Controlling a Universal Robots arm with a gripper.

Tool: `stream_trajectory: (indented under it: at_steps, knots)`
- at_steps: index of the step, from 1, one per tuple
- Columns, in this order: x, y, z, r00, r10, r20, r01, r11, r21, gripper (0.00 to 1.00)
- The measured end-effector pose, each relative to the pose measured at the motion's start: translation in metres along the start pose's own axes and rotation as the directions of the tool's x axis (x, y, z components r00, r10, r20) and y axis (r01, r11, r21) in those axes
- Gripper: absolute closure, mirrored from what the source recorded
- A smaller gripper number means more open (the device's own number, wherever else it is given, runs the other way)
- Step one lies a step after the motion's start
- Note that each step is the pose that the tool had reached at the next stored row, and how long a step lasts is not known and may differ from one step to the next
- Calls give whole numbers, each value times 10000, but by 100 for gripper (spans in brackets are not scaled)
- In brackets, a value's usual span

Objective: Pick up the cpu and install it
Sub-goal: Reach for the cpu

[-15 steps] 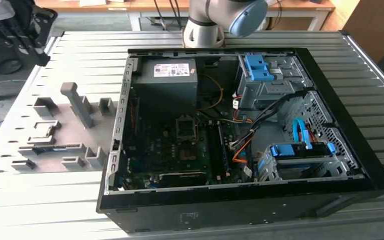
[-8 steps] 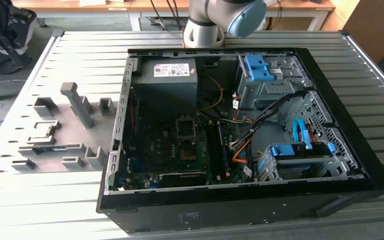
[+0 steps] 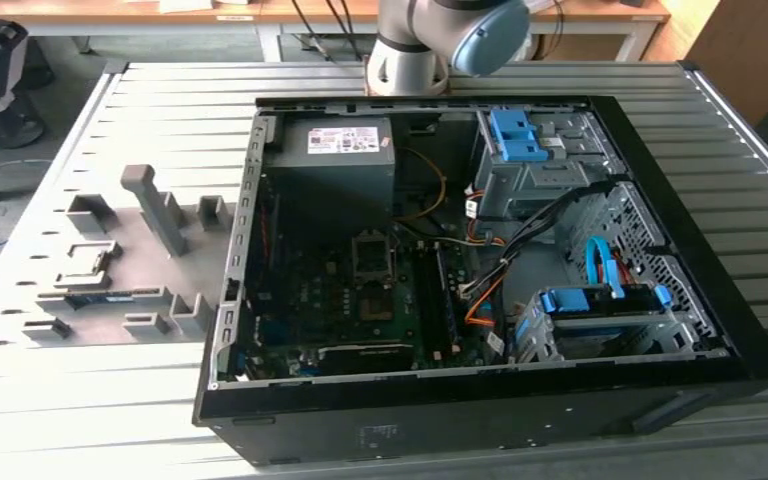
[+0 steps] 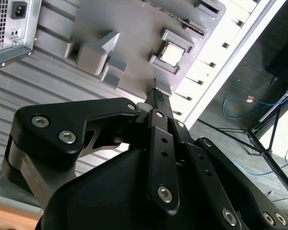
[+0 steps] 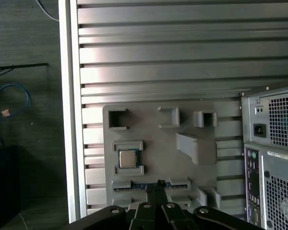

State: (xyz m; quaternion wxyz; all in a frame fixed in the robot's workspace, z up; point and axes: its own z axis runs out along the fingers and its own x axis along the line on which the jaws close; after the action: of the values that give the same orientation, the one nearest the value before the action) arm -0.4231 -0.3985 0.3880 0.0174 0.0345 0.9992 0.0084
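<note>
Hovering over the grey holder plate (image 5: 153,143), which lies on the slatted bench (image 5: 182,48) close to its edge and just beside the open computer case (image 3: 491,260), the gripper (image 5: 159,184) has its jaws pressed together with nothing between them. And there's the cpu (image 5: 127,158), silver top up, lying flat in its square cradle on that plate, toward the bench edge, apart from the jaws and untouched. Nearest the jaw tips in the first wrist view is a slot holding a thin green board (image 5: 134,187) on edge.
</note>
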Motion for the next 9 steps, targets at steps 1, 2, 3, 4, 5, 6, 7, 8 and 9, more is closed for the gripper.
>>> stream_trajectory:
  at_steps: [1, 2, 3, 4, 5, 6, 7, 8, 9]
  knots:
    - [34, -1, 11, 10000, 0, 1, 0, 10000, 1, 90]
    - [57, 1, 29, 10000, 1, 4, -1, 10000, 4, 90]
    - [74, 5, 47, 10000, 0, 4, 0, 10000, 8, 90]
    - [91, 10, 63, 10000, -1, 2, 1, 10000, 15, 90]
    - [106, 16, 81, 10000, -1, 3, 1, 10000, 17, 90]
    - [120, 23, 100, 10000, -1, 3, 1, 10000, 18, 90]
    - [127, 37, 117, 10000, -2, 1, 2, 10000, 19, 90]
    - [131, 55, 134, 10000, -2, 0, 2, 10000, 20, 90]
    - [134, 76, 153, 10000, -2, 1, 2, 10000, 19, 90]
